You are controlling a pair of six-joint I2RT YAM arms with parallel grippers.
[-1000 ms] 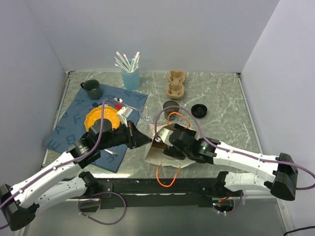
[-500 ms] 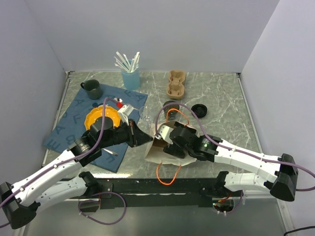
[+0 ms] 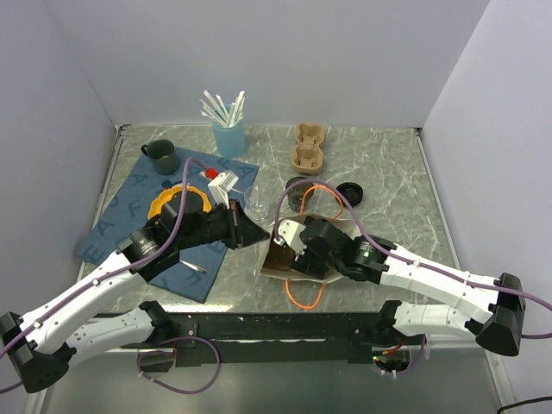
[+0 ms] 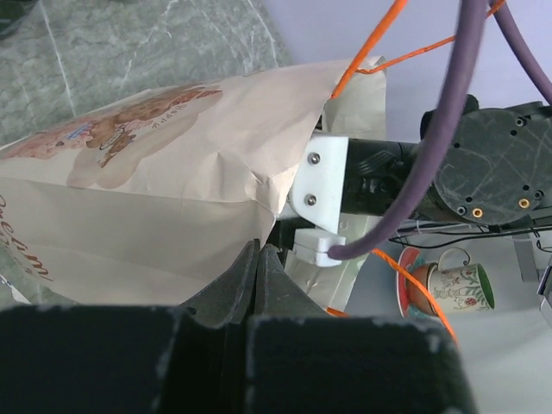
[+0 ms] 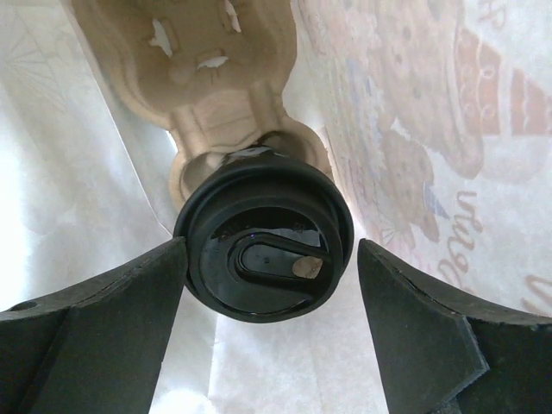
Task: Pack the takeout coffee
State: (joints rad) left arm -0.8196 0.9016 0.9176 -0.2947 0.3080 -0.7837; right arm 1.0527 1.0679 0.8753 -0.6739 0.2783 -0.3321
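Since a second ago the left arm has swung up across the yellow plate [image 3: 164,204] and hides more of it. The right wrist has edged toward 2 o'clock, and the paper bag [image 4: 155,198] has gone from lying slack to standing with its mouth pulled open, brown inside showing from above. The bag sits near the table's 6 o'clock edge, about the middle, one orange handle [image 3: 304,297] trailing toward 6 o'clock. The left gripper [image 4: 260,250] comes at it from 9 o'clock, clenched tight on the paper at the mouth's edge. The right gripper [image 5: 272,244] is reached into the bag from 3 o'clock with its jaws spread. The takeout coffee [image 5: 263,259] sits between them, lid on, seated in one socket of a pulp cup carrier [image 5: 216,78] that lies inside the bag. A sliver of white paper shows between the lid and one finger. The other finger's tip overlaps the rim from the wrist view, so I cannot tell whether it touches, but the claw looks released, not gripping. Out on the table, a lidless dark cup [image 3: 297,190] and a loose black lid [image 3: 348,192] sit at the bag's 12 to 1 o'clock, and a clear glass [image 3: 255,200] stands at its 11. A dark green mug [image 3: 161,155] rests on the blue mat [image 3: 121,216] toward the table's 10 o'clock.
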